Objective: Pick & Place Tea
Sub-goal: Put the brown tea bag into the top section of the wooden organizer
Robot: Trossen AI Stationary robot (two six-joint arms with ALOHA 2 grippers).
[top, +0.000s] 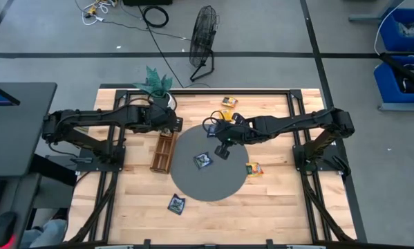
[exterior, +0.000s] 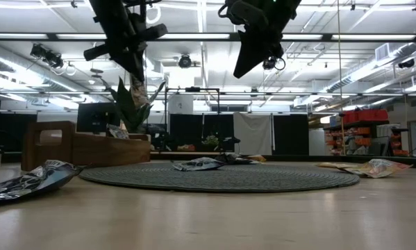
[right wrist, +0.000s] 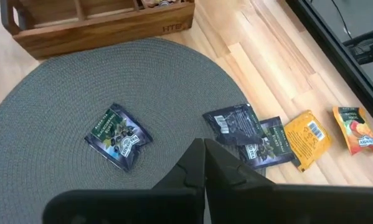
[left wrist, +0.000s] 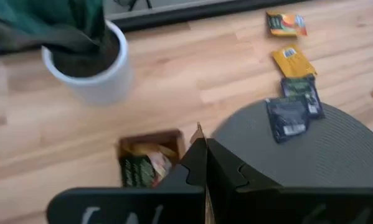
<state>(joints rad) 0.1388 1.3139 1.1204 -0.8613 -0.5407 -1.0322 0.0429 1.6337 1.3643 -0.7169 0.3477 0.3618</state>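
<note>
My left gripper (top: 172,127) hangs above the far end of the wooden tray (top: 163,153), shut on a thin tan sachet seen edge-on (left wrist: 198,130). The tray's end compartment (left wrist: 142,163) holds a yellow and a dark green sachet. My right gripper (top: 222,149) hovers shut over the round grey mat (top: 213,185) with nothing between its fingers (right wrist: 192,163). A dark sachet (right wrist: 118,137) lies flat on the mat. Two dark sachets (right wrist: 233,121), a yellow one (right wrist: 306,138) and an orange one (right wrist: 354,127) lie in a row at the mat's far edge. My left gripper pinches a thin tan sachet between its two fingers; only its edge (left wrist: 198,130) shows, sticking out past the fingertips. The fingers slant downward over the tray's far end. The sachet is lifted clear of the tray and the table.
A white pot with a green plant (left wrist: 89,65) stands beyond the tray's far end. A yellow-orange sachet (top: 253,169) lies at the mat's right edge, and a dark one (top: 176,203) on the bare wood near the front. Open wood lies to the front right.
</note>
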